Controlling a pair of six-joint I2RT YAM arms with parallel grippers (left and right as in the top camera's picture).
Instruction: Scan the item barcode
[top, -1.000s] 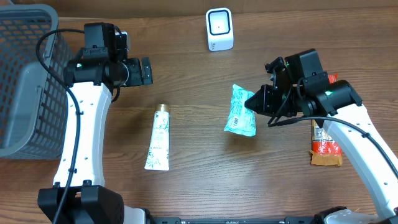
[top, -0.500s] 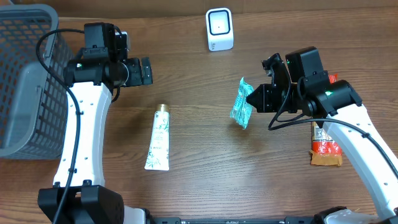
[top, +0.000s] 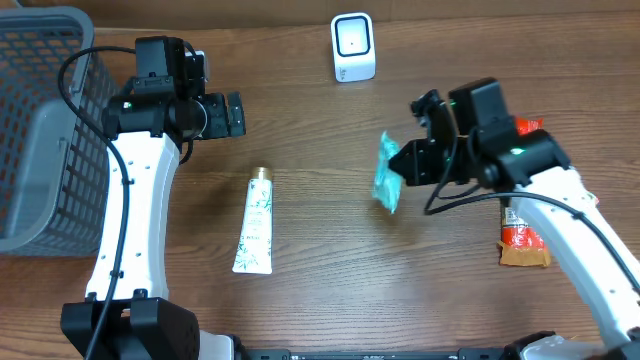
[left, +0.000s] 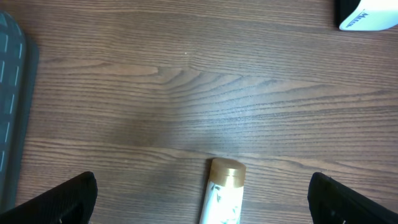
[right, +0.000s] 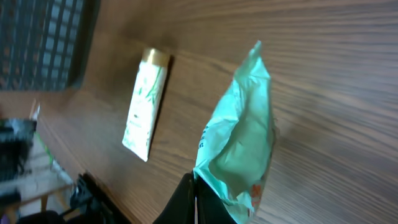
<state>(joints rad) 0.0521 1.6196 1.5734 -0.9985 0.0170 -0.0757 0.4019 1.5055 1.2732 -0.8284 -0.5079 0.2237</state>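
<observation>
A teal packet (top: 386, 175) hangs on edge above the table, right of centre, pinched at one edge by my shut right gripper (top: 402, 163). In the right wrist view the packet (right: 242, 143) rises crumpled from the closed black fingertips (right: 186, 193). The white barcode scanner (top: 353, 47) stands at the far edge, its corner also caught by the left wrist view (left: 367, 15). My left gripper (top: 232, 114) hovers open at the left, above the table, with its fingers (left: 62, 199) wide apart and nothing between them.
A white tube with a gold cap (top: 255, 222) lies left of centre, its cap (left: 225, 169) below the left gripper. A grey mesh basket (top: 40, 130) fills the far left. A red and orange packet (top: 522, 240) lies under the right arm.
My right gripper has carried the teal packet slightly left, so the packet has turned from showing its broad side to hanging on edge. The left arm has stayed still.
</observation>
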